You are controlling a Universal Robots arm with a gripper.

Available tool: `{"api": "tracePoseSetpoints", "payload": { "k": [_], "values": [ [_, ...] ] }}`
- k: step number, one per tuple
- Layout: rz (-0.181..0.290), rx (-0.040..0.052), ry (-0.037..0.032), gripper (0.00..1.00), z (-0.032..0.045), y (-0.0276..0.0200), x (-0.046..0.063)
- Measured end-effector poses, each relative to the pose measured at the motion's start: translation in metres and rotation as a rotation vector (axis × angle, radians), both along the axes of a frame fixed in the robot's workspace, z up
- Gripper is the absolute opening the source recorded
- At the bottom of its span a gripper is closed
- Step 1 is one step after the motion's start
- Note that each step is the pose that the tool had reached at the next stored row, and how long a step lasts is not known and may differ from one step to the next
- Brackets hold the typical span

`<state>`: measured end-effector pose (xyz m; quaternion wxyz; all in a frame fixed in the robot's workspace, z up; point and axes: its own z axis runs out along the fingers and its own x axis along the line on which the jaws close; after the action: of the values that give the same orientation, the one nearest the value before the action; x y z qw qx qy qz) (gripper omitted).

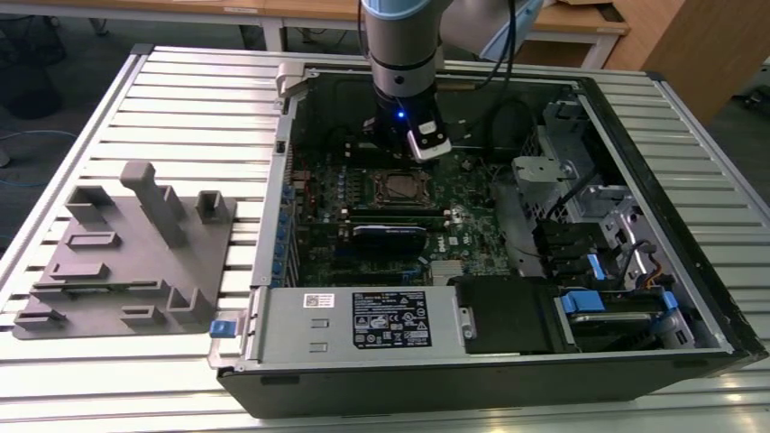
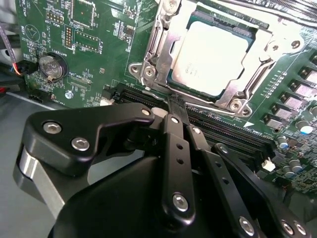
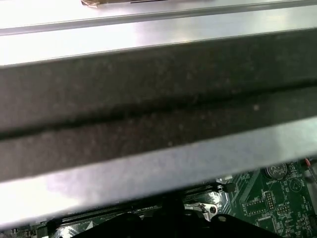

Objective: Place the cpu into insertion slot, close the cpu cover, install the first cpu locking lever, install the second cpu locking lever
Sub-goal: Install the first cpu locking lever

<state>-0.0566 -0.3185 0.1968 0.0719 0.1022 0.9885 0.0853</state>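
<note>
At the exterior view's left we see a grey moulded fixture (image 1: 132,253) lying on the slatted metal counter (image 1: 180,99). Beside it sits the open computer case (image 1: 481,388), with its power supply (image 1: 349,320) along the near edge. Over the middle of the case the arm reaches down to the green circuit board (image 2: 89,29).

In the second wrist view we find a coin battery (image 2: 52,67) on the board. To its right the gripper (image 2: 173,105) has its black fingers (image 2: 177,148) drawn together, with nothing between them that we can make out. Its tip is at the long black memory slots (image 2: 223,134), just beside the near edge of the socket.

The cpu (image 2: 210,54) lies flat in the insertion slot (image 1: 380,188), and the cpu cover (image 2: 161,49) is down around it, framing its pale top. We can see the locking levers lying down along the frame.

Towards the exterior view's right, a grey drive bracket (image 1: 547,171) stands inside the case.
</note>
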Motion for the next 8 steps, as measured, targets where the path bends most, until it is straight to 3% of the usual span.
{"api": "tracePoseSetpoints", "payload": {
  "k": [8],
  "values": [
    [0.000, 0.0072, -0.0002, 0.11, 0.0000, 0.0040, 0.0002]
  ]
}}
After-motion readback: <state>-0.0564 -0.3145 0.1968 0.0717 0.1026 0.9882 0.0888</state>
